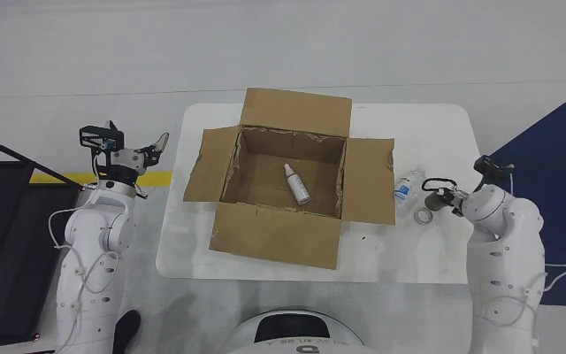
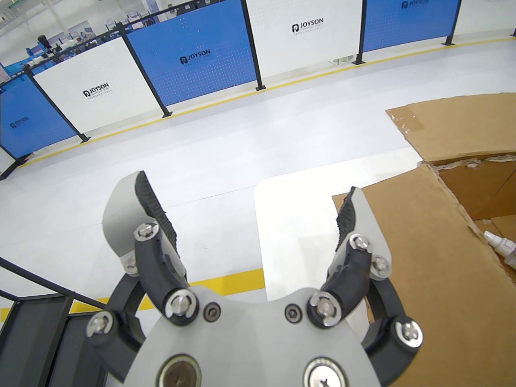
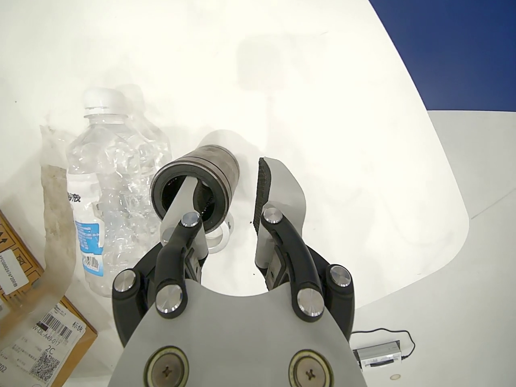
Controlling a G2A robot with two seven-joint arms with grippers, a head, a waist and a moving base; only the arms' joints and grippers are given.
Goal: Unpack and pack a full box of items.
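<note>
Unpacking step: judged as picking the black cylindrical bearing [image 3: 201,175] up from the table [image 3: 322,82], outside the cardboard box [image 1: 283,181].
Right hand [image 3: 236,175]: closing, jaws still apart. One finger runs through the bearing's bore, and the other pad stands clear of its outer wall.
Bearing: rests on the table, not yet gripped, just beside the clear water bottle [image 3: 117,171]. A small silver ring [image 3: 217,239] lies beneath the hand.
Doing it well: close the fingers on the bearing's wall, then lift it so it neither drags nor rolls into the bottle.
Left hand [image 2: 246,207]: released and empty, hovering off the table's corner, with a box flap beside it.
Left in box: a small white bottle [image 1: 296,183], well apart from both hands.
Writing: the water bottle has a blue-and-white label, the flap [image 3: 24,284] near the right hand has barcode stickers, and the fence panels [image 2: 189,62] beyond the left hand carry logos. None is read out.
</note>
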